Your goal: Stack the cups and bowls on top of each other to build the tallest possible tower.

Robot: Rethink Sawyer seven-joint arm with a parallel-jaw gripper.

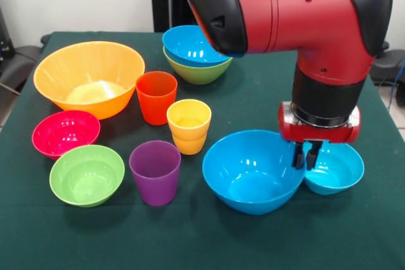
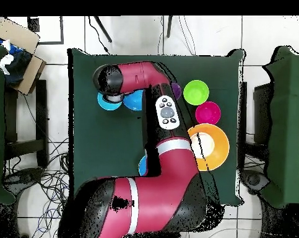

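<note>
Arm point(image 2: 158, 180) hides cups point(image 1: 156, 97) overhead.

Red and black robot arm point(image 1: 297, 4)
Glossy red shells are meeting black joints — a silver ring and button panel point(image 2: 167, 114) are showing.

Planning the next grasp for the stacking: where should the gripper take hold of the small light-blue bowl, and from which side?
Grip the small light-blue bowl by its thin rim, coming straight down. It sits upright and open, and the gripper already straddles the rim of the large blue bowl beside it.
</note>
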